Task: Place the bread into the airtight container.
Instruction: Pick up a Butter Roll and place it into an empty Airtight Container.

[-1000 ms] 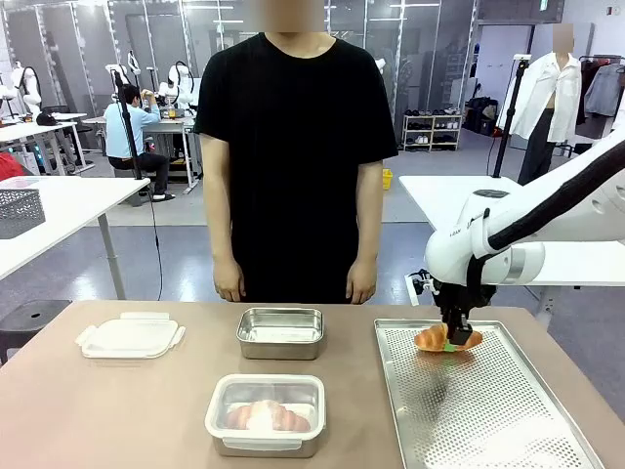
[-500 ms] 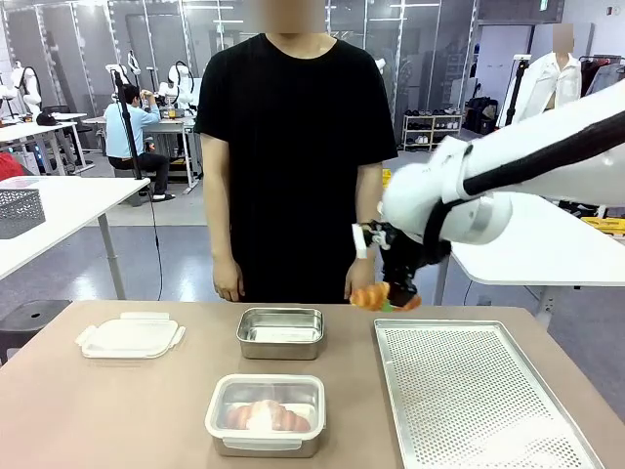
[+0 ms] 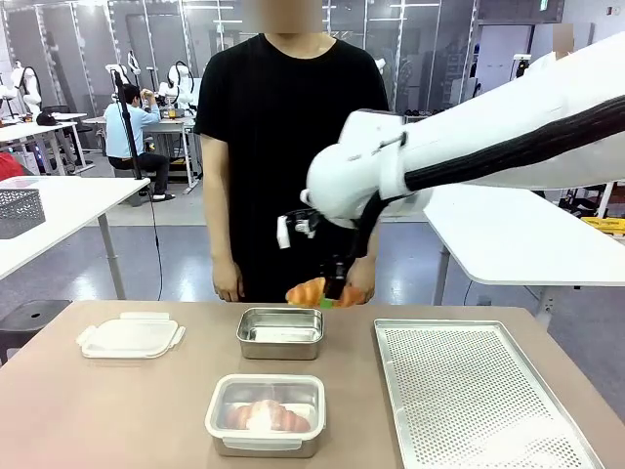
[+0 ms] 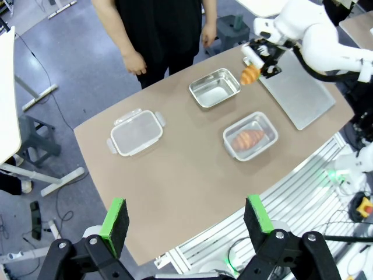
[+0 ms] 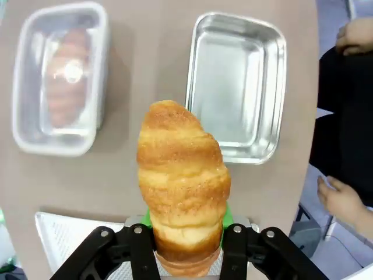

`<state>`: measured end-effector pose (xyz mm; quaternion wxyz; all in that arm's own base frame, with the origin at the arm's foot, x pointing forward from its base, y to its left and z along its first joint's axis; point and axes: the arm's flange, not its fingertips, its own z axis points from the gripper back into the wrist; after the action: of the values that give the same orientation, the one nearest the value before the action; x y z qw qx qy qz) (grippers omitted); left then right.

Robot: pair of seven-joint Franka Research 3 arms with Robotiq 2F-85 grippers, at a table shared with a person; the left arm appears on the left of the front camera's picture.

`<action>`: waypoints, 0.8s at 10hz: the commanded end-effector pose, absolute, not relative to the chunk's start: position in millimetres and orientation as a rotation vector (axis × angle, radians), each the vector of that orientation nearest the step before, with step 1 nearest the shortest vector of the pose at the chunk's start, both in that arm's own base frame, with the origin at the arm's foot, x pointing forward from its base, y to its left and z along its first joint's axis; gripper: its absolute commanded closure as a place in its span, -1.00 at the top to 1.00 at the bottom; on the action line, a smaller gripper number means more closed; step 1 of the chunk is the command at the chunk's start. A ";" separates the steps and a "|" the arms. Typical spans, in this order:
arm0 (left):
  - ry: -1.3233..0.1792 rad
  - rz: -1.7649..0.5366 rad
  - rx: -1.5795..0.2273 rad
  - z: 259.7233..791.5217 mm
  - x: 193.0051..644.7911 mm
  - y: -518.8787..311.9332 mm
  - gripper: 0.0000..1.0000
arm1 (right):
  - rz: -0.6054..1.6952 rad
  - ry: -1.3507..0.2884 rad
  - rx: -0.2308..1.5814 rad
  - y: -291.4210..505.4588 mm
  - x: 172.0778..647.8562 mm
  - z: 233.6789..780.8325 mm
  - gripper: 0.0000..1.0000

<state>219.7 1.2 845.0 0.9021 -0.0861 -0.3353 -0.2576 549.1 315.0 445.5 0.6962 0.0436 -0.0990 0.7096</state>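
My right gripper (image 3: pixel 329 297) is shut on a golden croissant, the bread (image 3: pixel 309 291), and holds it in the air just above the right end of the open steel container (image 3: pixel 280 334). In the right wrist view the bread (image 5: pixel 183 181) stands between the green pads of the gripper (image 5: pixel 186 236), with the empty container (image 5: pixel 236 87) below and beyond it. From high above the table, the left wrist view shows the bread (image 4: pixel 249 74), the container (image 4: pixel 214 88), and my left gripper (image 4: pixel 185 217) open and empty.
A lidded clear box (image 3: pixel 266 414) with another croissant inside sits at the front centre. A loose white lid (image 3: pixel 131 335) lies at the left. The perforated metal tray (image 3: pixel 479 391) lies at the right. A person stands at the far edge, hands (image 3: pixel 229 286) hanging down.
My right arm has lifted the bread off the perforated tray and carried it left to the steel container. Nothing else moved.
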 end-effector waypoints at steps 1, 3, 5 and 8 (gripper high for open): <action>-0.692 -0.543 -0.178 846.9 219.2 1.3 1.00 | 1.506 -0.153 0.074 358.2 574.5 438.2 -0.15; -0.692 -0.543 -0.178 846.9 219.2 1.3 1.00 | 1.474 -0.141 0.075 394.4 594.2 420.6 -0.15; -0.692 -0.543 -0.178 846.9 219.2 1.3 1.00 | 1.425 -0.120 0.127 411.7 615.5 400.9 -0.15; -0.692 -0.543 -0.178 846.9 219.2 1.3 1.00 | 1.361 -0.114 0.085 423.2 629.9 368.1 -0.15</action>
<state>219.7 1.3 845.0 0.9022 -0.0861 -0.3353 -0.2575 620.1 413.2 368.1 0.7581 0.0588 -0.0576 0.6469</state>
